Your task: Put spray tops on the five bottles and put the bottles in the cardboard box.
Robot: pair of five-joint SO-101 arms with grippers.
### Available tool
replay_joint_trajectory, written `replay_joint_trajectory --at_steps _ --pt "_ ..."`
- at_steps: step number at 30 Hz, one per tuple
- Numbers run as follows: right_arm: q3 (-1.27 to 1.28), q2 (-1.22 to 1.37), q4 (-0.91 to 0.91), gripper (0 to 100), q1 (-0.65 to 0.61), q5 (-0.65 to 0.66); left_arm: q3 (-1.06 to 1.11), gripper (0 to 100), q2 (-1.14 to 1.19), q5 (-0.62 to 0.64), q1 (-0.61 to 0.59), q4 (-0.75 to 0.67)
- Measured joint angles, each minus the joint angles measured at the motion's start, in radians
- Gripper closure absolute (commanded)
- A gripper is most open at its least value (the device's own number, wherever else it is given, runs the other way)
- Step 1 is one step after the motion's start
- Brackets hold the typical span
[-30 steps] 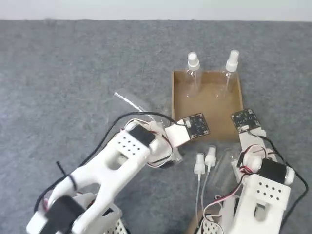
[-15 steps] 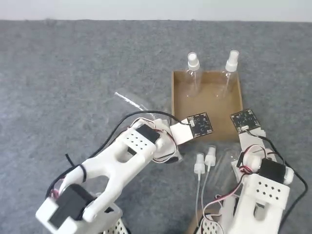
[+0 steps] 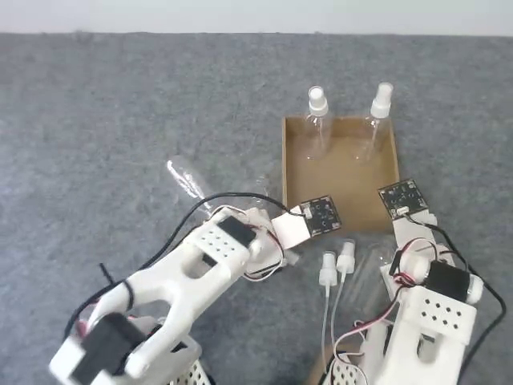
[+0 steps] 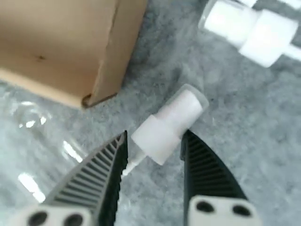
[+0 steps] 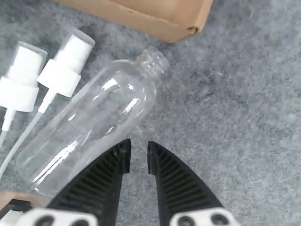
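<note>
While its two black ribbed fingers (image 4: 106,179) stand parted, the left gripper (image 4: 154,135) straddles a white plastic spray top (image 4: 164,127) that lies on its side on the grey felt-like table cover (image 3: 120,104). One finger looks to touch the top and a sliver of cover shows at the other, so the top is bracketed but not clamped. A corner of the shallow brown cardboard box (image 4: 108,61) sits near the fingertips.

The right gripper (image 5: 138,145) has its fingers drawn almost together, with a thin slit between them and nothing grasped. It sits just beside the body of a clear capless plastic bottle (image 5: 94,127), which lies on the cover with its threaded neck pointing at another corner of the box. Two more white spray tops (image 5: 66,61) lie side by side against that bottle, their thin tubes trailing back toward the arm.

Inside the box, at its far wall, stand two capped clear bottles (image 3: 318,120). Left of the box, apart from it, another clear bottle (image 3: 188,180) lies on the cover.
</note>
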Motion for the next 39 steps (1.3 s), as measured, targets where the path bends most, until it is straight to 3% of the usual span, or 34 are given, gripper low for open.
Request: replay_joint_trajectory --at_steps 6,12,18,27,32,39 --pt "0.0 0.0 0.0 97.3 0.0 0.0 0.014 93 -0.144 0.086 -0.002 0.006" --pt "0.0 0.0 0.0 97.3 0.0 0.0 -0.043 92 -0.221 0.104 -0.002 0.12" --pt "0.0 0.0 0.0 97.3 0.0 0.0 -0.121 82 -0.229 0.071 -0.005 0.235" --pt "0.0 0.0 0.0 97.3 0.0 0.0 -0.12 83 -0.002 -0.015 -0.014 0.117" --pt "0.0 0.0 0.0 97.3 0.0 0.0 -0.12 89 0.144 -0.02 -0.02 0.038" --pt "0.0 0.0 0.0 97.3 0.0 0.0 -0.12 99 0.152 -0.018 -0.02 0.031"
